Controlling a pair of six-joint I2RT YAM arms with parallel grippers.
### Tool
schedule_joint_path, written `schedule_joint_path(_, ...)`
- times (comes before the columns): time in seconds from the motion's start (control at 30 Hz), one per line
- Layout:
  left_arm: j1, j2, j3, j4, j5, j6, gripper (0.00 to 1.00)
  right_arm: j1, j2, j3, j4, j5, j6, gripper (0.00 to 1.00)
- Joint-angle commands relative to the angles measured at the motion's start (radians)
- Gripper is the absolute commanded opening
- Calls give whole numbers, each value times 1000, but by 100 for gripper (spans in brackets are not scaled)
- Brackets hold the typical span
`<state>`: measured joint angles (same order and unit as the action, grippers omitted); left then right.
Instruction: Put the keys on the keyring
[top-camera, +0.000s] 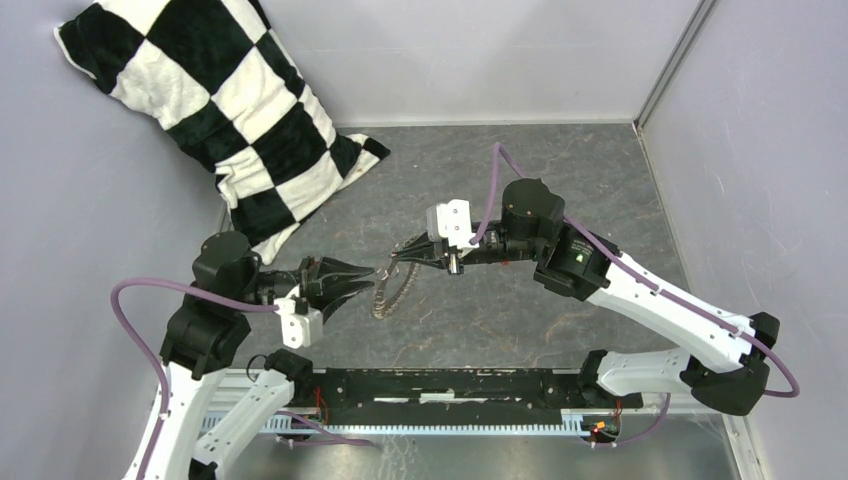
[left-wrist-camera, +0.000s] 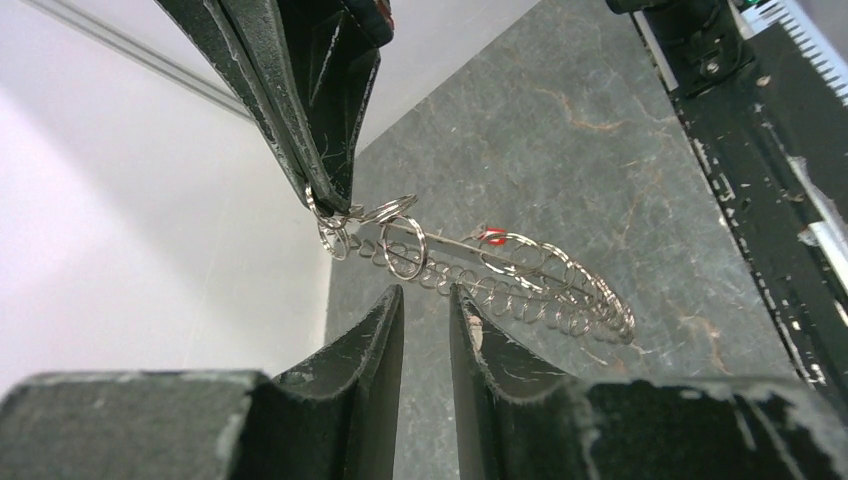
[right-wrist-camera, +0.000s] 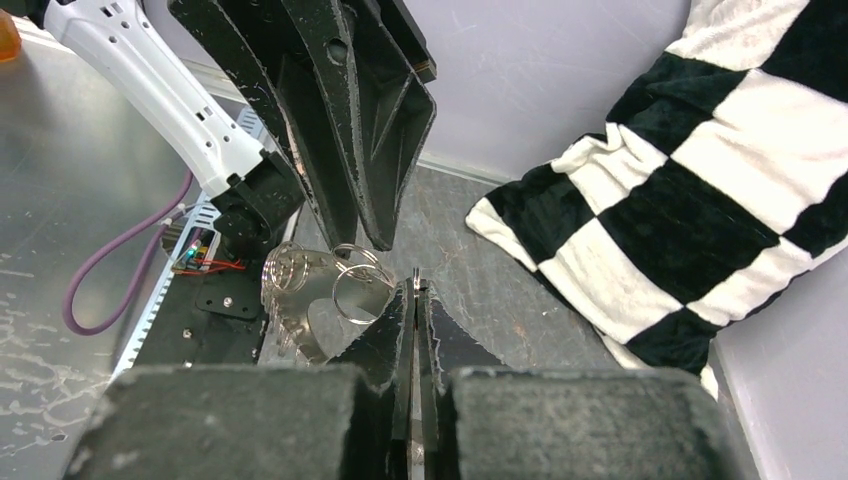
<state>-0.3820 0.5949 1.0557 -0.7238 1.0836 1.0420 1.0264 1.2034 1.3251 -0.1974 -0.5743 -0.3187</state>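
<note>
One grey, marbled bench (top-camera: 560, 180) carries the whole scene, with a black-and-white checked pillow (top-camera: 240, 110) propped in its far left corner. The left arm (top-camera: 205, 335) and the right arm (top-camera: 640, 290) reach in toward each other over the middle of the bench, their tips nearly meeting. The right arm's jaws are closed tight, pinching the thin wire at one end of the keyring (left-wrist-camera: 540, 290). From that grip the ring, fringed with many small silvery loops, slopes down and away toward the bench; whether its low end rests there cannot be told. The left arm's jaws stand only narrowly apart just beside the pinched end, with nothing seen between them. A tiny red-headed key (left-wrist-camera: 493, 237) shows against the ring's upper wire, though whether it is threaded on cannot be told.
</note>
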Motion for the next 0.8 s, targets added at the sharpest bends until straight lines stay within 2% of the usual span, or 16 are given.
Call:
schedule_joint_path(0.0, 0, -23, -10, 39, -10, 102, 31, -3, -12, 56, 69, -26, 13, 1)
schedule_joint_path(0.2, 0, -92, -94, 232, -25, -51, 42, -5, -2, 65, 71, -34, 18, 1)
schedule_joint_path(0.3, 0, -87, -91, 222, 0, -79, 42, -3, 7, 76, 69, -35, 18, 1)
schedule_joint_path(0.6, 0, -73, -87, 192, 16, 29, 40, -5, 15, 86, 85, -68, 39, 1)
schedule_joint_path(0.77, 0, -100, -124, 333, 13, -73, 40, -5, 29, 91, 94, -80, 48, 1)
